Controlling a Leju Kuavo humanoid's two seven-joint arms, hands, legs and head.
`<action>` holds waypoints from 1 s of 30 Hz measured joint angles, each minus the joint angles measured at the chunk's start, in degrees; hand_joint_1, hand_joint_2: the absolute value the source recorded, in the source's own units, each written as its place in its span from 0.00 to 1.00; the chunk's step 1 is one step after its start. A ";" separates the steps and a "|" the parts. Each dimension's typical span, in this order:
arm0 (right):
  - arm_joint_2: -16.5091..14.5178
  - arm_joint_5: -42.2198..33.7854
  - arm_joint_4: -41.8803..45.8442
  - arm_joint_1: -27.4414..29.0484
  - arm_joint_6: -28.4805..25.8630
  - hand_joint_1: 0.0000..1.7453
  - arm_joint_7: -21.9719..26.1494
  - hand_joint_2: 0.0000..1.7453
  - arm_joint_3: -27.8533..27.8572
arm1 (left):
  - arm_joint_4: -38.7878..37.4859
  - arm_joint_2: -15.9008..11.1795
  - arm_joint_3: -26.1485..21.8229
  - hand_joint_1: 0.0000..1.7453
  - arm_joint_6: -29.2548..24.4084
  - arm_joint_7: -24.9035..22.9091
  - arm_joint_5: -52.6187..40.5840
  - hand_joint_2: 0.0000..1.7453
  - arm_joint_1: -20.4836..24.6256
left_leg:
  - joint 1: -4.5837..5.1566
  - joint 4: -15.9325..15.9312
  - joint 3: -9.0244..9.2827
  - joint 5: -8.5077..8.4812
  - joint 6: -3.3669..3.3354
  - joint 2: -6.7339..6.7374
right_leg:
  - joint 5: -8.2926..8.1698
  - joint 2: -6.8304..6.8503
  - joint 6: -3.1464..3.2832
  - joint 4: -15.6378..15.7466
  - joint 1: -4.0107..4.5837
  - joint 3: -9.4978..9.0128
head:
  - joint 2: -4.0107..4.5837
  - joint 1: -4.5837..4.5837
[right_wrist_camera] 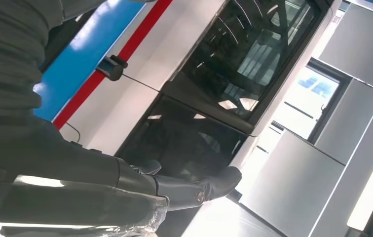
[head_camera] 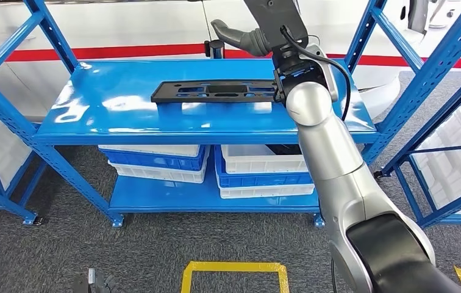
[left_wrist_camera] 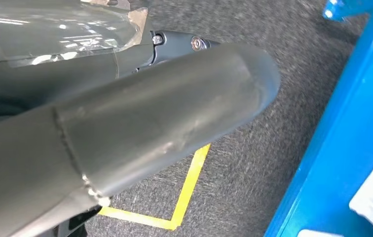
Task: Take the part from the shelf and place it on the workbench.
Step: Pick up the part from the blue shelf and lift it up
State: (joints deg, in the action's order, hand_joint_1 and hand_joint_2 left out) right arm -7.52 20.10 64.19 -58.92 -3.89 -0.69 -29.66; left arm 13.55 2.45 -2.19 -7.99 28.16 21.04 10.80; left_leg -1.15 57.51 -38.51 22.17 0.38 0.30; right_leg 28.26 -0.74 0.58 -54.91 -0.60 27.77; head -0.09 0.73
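Silver and dark, the right arm [head_camera: 338, 183] rises from the lower right of the head view and reaches up over the blue shelf [head_camera: 112, 104]. Its right hand [head_camera: 246, 38] hangs above the far edge of the top board, grey thumb pointing left; nothing is seen in its fingers, which look loosely extended in the right wrist view, so it appears released and empty. Just below and left of the wrist, the part [head_camera: 216, 91], a flat black plate with cut-outs, lies on the top board of the shelf near its right half, its right end hidden behind the wrist. The hand does not seem to touch it.

Under the top board, on the lower board, stand stacked bins: a white and blue stack [head_camera: 158, 162] on the left and another stack [head_camera: 261, 174] on the right, side by side. What is in them cannot be told. More white bins [head_camera: 453, 162] sit in a neighbouring blue rack [head_camera: 441, 67] at the right edge. A white vehicle with a red stripe [head_camera: 124, 52] stands behind the shelf.

Yellow floor tape [head_camera: 234, 271] marks a box on the grey carpet [head_camera: 63, 244] in front.

In the left wrist view the left hand [left_wrist_camera: 125, 133] shows as a thick grey thumb above carpet and yellow tape; whether its fingers are curled cannot be told.
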 joint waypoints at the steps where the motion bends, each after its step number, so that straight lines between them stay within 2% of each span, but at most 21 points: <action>1: -0.01 0.12 0.04 0.02 0.05 0.00 -0.03 1.00 0.09 | 0.00 -0.01 0.20 0.00 -0.04 -0.15 -0.42 0.00 0.07 | 0.13 -1.74 0.66 -1.78 -0.35 0.10 | 0.50 -0.04 -0.43 0.20 0.10 -0.49 | 0.00 0.03; 3: -0.04 0.26 0.28 -0.01 0.13 0.00 -0.09 1.00 0.34 | 0.02 -0.04 0.63 0.00 -0.33 -0.44 -1.38 0.00 0.31 | 0.37 -2.33 1.57 -1.90 -1.18 -0.01 | 0.62 -0.08 -1.40 -0.24 0.38 -1.20 | 0.00 -0.04; 5: 0.00 0.33 0.57 0.06 0.13 0.00 -0.10 1.00 0.66 | 0.05 -0.05 1.27 0.00 -1.11 -0.98 -3.12 0.00 0.59 | 0.45 -2.61 2.77 -1.56 -2.06 -0.20 | 0.26 0.04 -1.95 -3.38 0.39 -0.07 | 0.00 -0.17; 7: 0.19 0.38 0.68 0.25 0.13 0.00 -0.08 1.00 0.96 | 0.07 -0.19 2.10 0.00 -1.91 -1.90 -5.13 0.00 0.99 | 0.46 -2.72 3.78 -0.74 -2.81 -0.37 | 0.95 0.15 -1.91 -9.81 0.19 4.19 | 0.00 -0.23; 9: 0.51 0.44 0.68 0.75 0.13 0.00 -0.07 1.00 1.19 | 0.06 -0.37 2.94 0.00 -2.15 -2.92 -6.74 0.00 1.42 | 0.49 -2.72 4.66 0.38 -3.10 -0.67 | 3.58 0.16 -1.76 -15.87 0.11 9.47 | 0.00 -0.35; 11: 0.83 0.50 0.67 1.44 0.12 0.00 -0.08 1.00 1.46 | 0.05 -0.41 3.78 0.00 -2.10 -3.95 -8.12 0.00 1.63 | 0.51 -2.72 6.04 1.72 -3.00 -1.04 | 5.43 0.17 -1.95 -16.36 0.06 12.23 | 0.00 -0.49; 12: 0.98 0.54 0.66 1.65 0.11 0.00 -0.08 1.00 1.61 | 0.04 -0.42 4.21 0.00 -2.07 -4.44 -8.78 0.00 1.72 | 0.52 -2.72 6.93 2.46 -2.88 -1.15 | 4.58 0.21 -2.34 -13.92 0.02 12.29 | 0.00 -0.53; 14: 1.26 0.57 0.64 1.83 0.10 0.00 -0.07 1.00 1.89 | 0.04 -0.45 4.97 0.00 -1.96 -5.15 -9.73 0.00 1.98 | 0.58 -2.67 8.82 4.01 -2.48 -1.22 | -0.94 0.61 -3.48 -6.19 -0.04 10.86 | 0.00 -0.60; 15: 1.40 0.57 0.62 1.86 0.09 0.00 -0.06 1.00 2.01 | 0.04 -0.50 5.27 0.00 -1.88 -5.39 -10.04 0.00 2.14 | 0.68 -2.66 9.57 4.77 -2.21 -1.23 | -3.72 0.97 -3.55 -3.10 0.03 9.97 | 0.00 -0.65; 16: 1.49 0.56 0.62 1.91 0.08 0.00 -0.04 1.00 2.13 | 0.04 -0.53 5.49 0.00 -1.80 -5.56 -10.21 0.00 2.29 | 0.78 -2.69 10.13 5.41 -1.88 -1.21 | -5.86 1.20 -3.21 -1.34 0.18 9.20 | 0.00 -0.66; 17: 1.56 0.56 0.61 1.92 0.07 0.00 -0.03 1.00 2.25 | 0.04 -0.57 5.68 0.00 -1.69 -5.74 -10.34 0.00 2.43 | 0.87 -2.53 10.53 5.78 -1.57 -1.18 | -6.87 1.34 -2.51 -0.87 0.23 8.76 | 0.00 -0.69; 18: 1.58 0.55 0.63 1.91 0.05 0.00 0.01 1.00 2.37 | 0.04 -0.65 5.85 0.00 -1.60 -6.03 -10.44 0.00 2.56 | 0.88 -2.26 10.59 5.91 -1.30 -1.12 | -6.94 1.29 -1.73 -0.90 0.20 8.34 | 0.00 -0.71; 20: 1.56 0.53 0.79 1.86 -0.04 0.00 0.16 1.00 2.56 | 0.04 -0.76 6.20 0.00 -1.44 -6.71 -10.84 0.00 2.87 | 0.74 0.67 9.05 5.45 -0.87 -0.88 | -6.90 1.01 -0.82 -0.81 -0.23 7.76 | 0.00 -0.71; 21: 1.49 0.51 0.85 1.86 -0.10 0.00 0.28 1.00 2.59 | 0.04 -0.80 6.38 0.00 -1.37 -7.05 -11.13 0.00 3.02 | 0.64 3.51 7.18 5.43 -0.64 -0.78 | -6.65 0.88 -0.41 -0.74 -0.35 7.44 | 0.00 -0.63; 22: 1.43 0.50 0.91 1.95 -0.17 0.00 0.40 1.00 2.60 | 0.03 -0.82 6.53 0.00 -1.28 -7.32 -11.39 0.00 3.11 | 0.55 7.09 4.66 5.98 -0.36 -0.67 | -6.34 0.79 0.05 -0.68 -0.40 7.13 | 0.00 -0.55; 24: 1.41 0.45 0.91 2.44 -0.29 0.00 0.61 1.00 2.66 | 0.01 -0.81 6.82 0.00 -1.08 -7.78 -11.73 0.00 3.16 | 0.45 13.41 -0.45 8.88 0.17 -0.58 | -5.56 0.58 0.76 -0.68 -0.28 6.55 | 0.00 -0.39; 25: 1.42 0.43 0.91 2.84 -0.33 0.00 0.73 1.00 2.72 | -0.01 -0.83 6.94 0.00 -1.04 -8.05 -11.89 0.00 3.14 | 0.43 14.86 -2.34 10.16 0.31 -0.55 | -5.15 0.46 0.91 -0.68 -0.20 6.16 | 0.00 -0.38; 26: 1.43 0.40 0.91 3.24 -0.35 0.00 0.88 1.00 2.81 | -0.03 -0.84 7.06 0.00 -1.04 -8.36 -12.13 0.00 3.13 | 0.43 14.58 -3.37 10.26 0.33 -0.53 | -4.69 0.35 0.92 -0.69 -0.14 5.68 | 0.00 -0.38; 27: 1.43 0.38 0.92 3.58 -0.36 0.00 1.07 1.00 2.90 | -0.05 -0.86 7.15 0.00 -1.07 -8.74 -12.42 0.00 3.13 | 0.43 12.47 -3.44 8.78 0.21 -0.51 | -4.19 0.25 0.87 -0.71 -0.08 5.08 | 0.00 -0.36; 29: 1.45 0.34 0.91 3.96 -0.35 0.00 1.40 1.00 3.04 | -0.08 -0.94 7.27 0.00 -1.19 -9.46 -12.99 0.00 3.11 | 0.51 4.45 -1.48 2.44 -0.45 -0.48 | -3.18 0.14 0.69 -0.74 0.07 3.81 | 0.00 -0.35; 30: 1.47 0.33 0.91 4.03 -0.34 0.00 1.50 1.00 3.08 | -0.09 -0.99 7.29 0.00 -1.32 -9.83 -13.26 0.00 3.12 | 0.62 0.93 -0.42 0.05 -0.81 -0.45 | -2.74 0.05 0.49 -0.75 0.20 3.37 | 0.00 -0.34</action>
State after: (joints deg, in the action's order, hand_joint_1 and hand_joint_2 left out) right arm -6.05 20.43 65.10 -54.89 -4.23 0.81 -26.58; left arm 13.46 1.46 5.11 -9.32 18.33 7.79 13.92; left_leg -0.53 58.43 -38.93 22.23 -0.43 -0.15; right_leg 25.52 -0.69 1.07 -55.65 -0.40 31.14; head -0.09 0.39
